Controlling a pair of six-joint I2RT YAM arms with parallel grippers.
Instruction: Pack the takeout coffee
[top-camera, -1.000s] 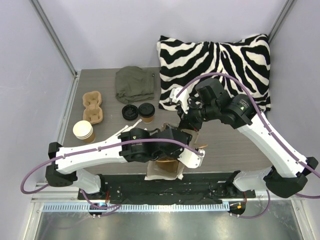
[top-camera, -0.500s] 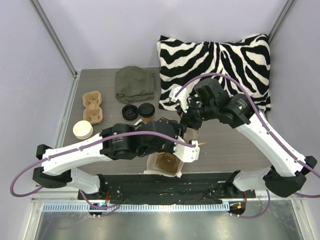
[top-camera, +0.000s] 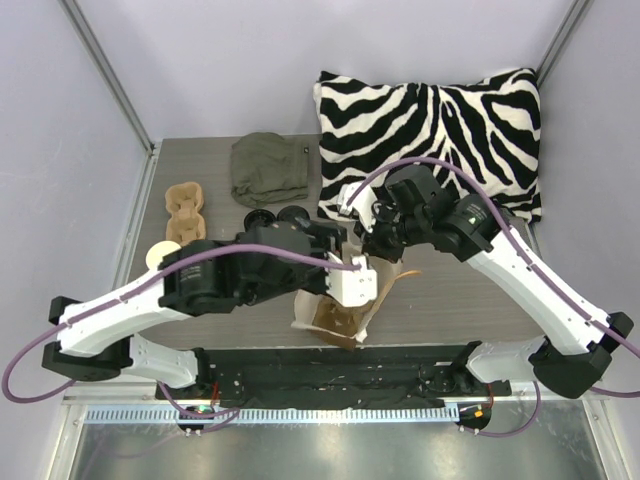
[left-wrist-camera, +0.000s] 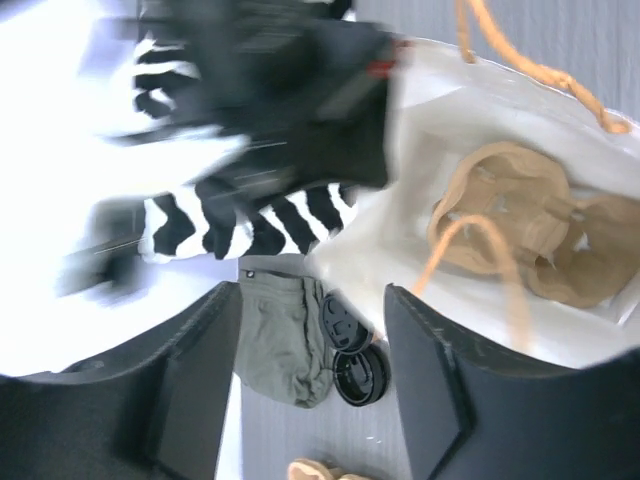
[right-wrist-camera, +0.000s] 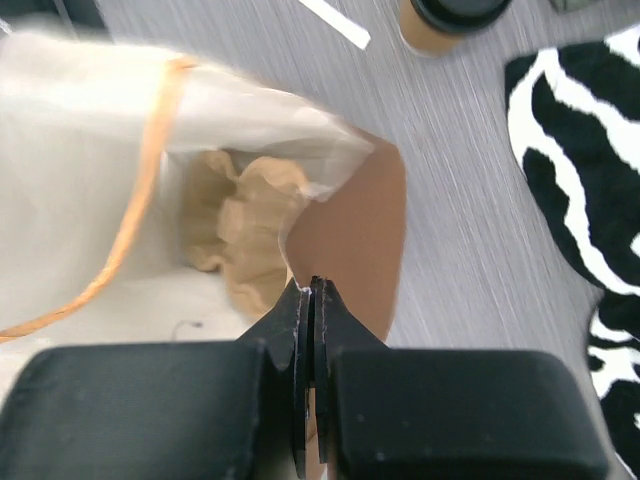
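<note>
The takeout coffee, a tan paper cup with a pale rim (top-camera: 157, 252), stands at the table's left, half hidden under my left arm. A second tan cup with a black lid (right-wrist-camera: 445, 15) stands behind the paper bag (top-camera: 345, 310); its lid shows in the left wrist view (left-wrist-camera: 340, 322), next to a loose black lid (left-wrist-camera: 362, 376). A pulp carrier (right-wrist-camera: 240, 235) lies inside the bag. My right gripper (right-wrist-camera: 312, 285) is shut on the bag's rim (top-camera: 378, 250). My left gripper (left-wrist-camera: 312, 295) is open and empty above the bag's back left side (top-camera: 328, 240).
A second pulp carrier (top-camera: 185, 208) sits at the far left. A green cloth (top-camera: 268, 168) lies at the back, and a zebra pillow (top-camera: 430, 120) at the back right. A white strip (right-wrist-camera: 335, 22) lies near the lidded cup. The grey table (top-camera: 450, 290) ends at a black rail.
My left arm has swung up and back-left, away from the bag's mouth, with its gripper empty. The bag has shifted slightly. My right gripper keeps its pinch on the rim.
</note>
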